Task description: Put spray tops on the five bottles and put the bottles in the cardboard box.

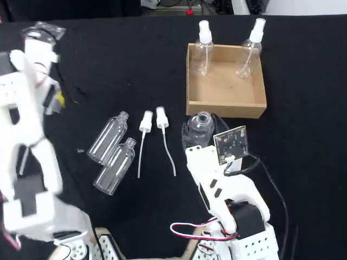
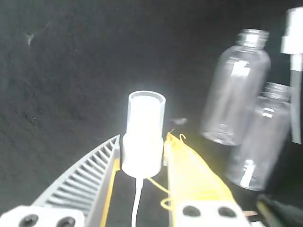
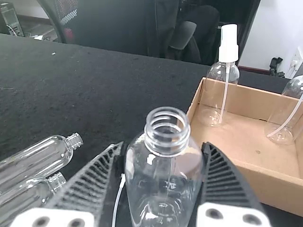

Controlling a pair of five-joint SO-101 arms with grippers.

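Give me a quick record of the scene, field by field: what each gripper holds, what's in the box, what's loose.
Left gripper: shut on a spray top
Right gripper: shut on an uncapped bottle, upright, beside the cardboard box
In box: two capped bottles, standing
Loose on table: two uncapped bottles lying down, two spray tops

a matte black tablecloth (image 1: 108, 59) lies under even light. along the top edge of the high view a thin strip of room shows past it, with tangled cables (image 1: 179, 4) near the centre. in the right wrist view a dark chair (image 3: 189, 35) stands beyond the cloth, beside a white wall (image 3: 279, 28).
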